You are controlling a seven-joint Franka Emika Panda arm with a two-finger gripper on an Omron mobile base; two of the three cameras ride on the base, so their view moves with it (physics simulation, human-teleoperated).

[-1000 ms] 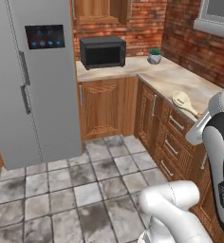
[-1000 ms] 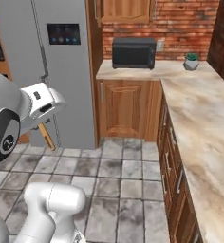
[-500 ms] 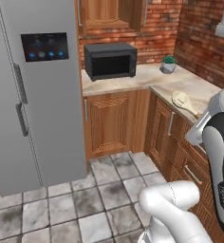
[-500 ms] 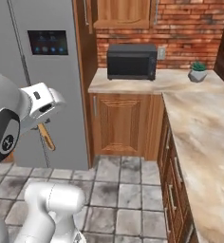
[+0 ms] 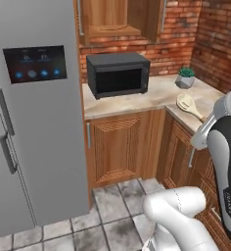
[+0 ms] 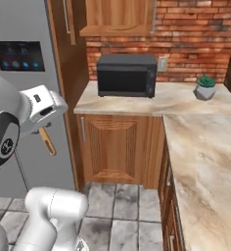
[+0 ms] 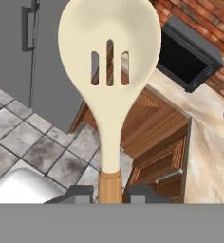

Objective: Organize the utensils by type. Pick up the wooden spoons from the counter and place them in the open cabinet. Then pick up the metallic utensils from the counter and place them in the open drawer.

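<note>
Fridge [image 5: 36,122], grey steel with a dark touch panel, takes the left of both base views. Counter [image 6: 205,147], beige marble-look, runs along the brick back wall and turns the corner toward the robot. Wooden base cabinets [image 5: 120,149] sit below it, an upper wooden cabinet [image 5: 120,19] above. Black microwave [image 6: 127,74] stands on the counter against the wall; small potted plant [image 6: 205,88] sits near the corner, well apart from it. Grey tiled floor [image 6: 117,211] below.

Jaws [image 7: 109,192] clenched on the brown handle of a wooden spoon [image 7: 109,71]: cream slotted bowl with three slits, pointing away from the hand, held in the air over the floor and cabinet fronts. In the right base view the brown handle end pokes down and out below the hand, in front of the fridge. In the left base view the cream bowl of the spoon shows beside the arm, lined up over the counter edge near the plant; cannot tell from that view alone that it is off the surface.
</note>
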